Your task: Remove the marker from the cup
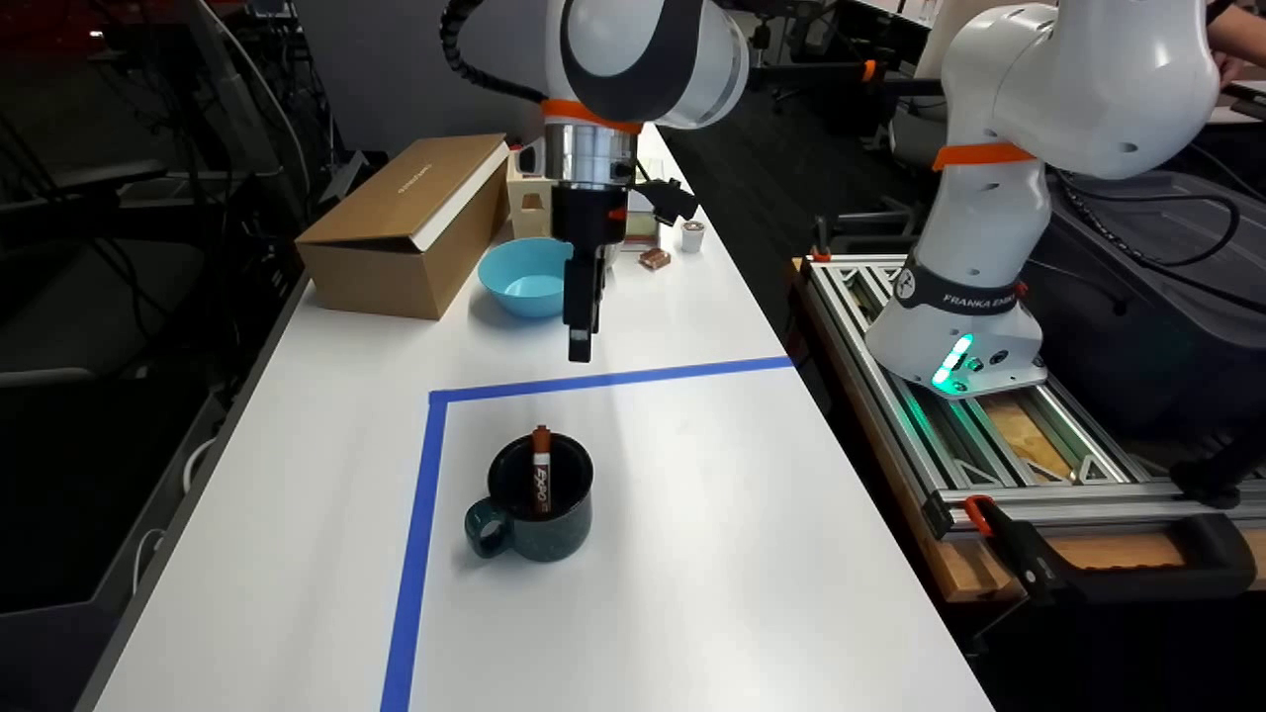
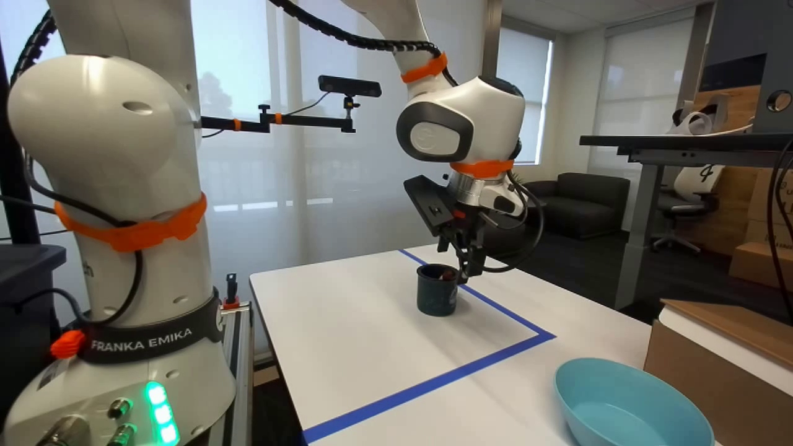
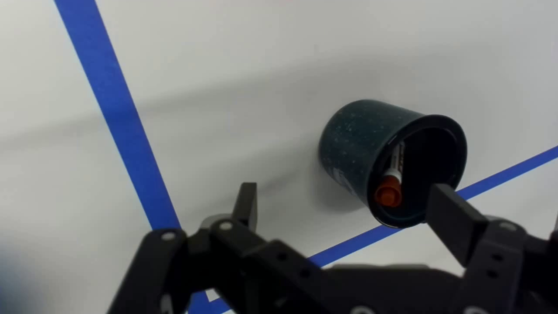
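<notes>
The cup is a squat dark green-black mug, upright on the white table in both exterior views (image 1: 549, 537) (image 2: 437, 298) and in the wrist view (image 3: 359, 137). Its handle shows in an exterior view. The marker (image 1: 541, 473) stands leaning inside the cup, with its orange-brown cap up at the rim. It also shows in the wrist view (image 3: 390, 185); its lower end is hidden in the cup. My gripper (image 3: 343, 192) is open and empty, fingers wide apart. It hangs above the table near the cup (image 1: 581, 341), apart from the cup and the marker.
Blue tape (image 1: 613, 379) marks a corner on the table around the cup. A light-blue bowl (image 1: 524, 282) and a brown cardboard box (image 1: 381, 282) stand at the far end, with a small white cup (image 1: 692, 236) and a small brown item (image 1: 654, 259).
</notes>
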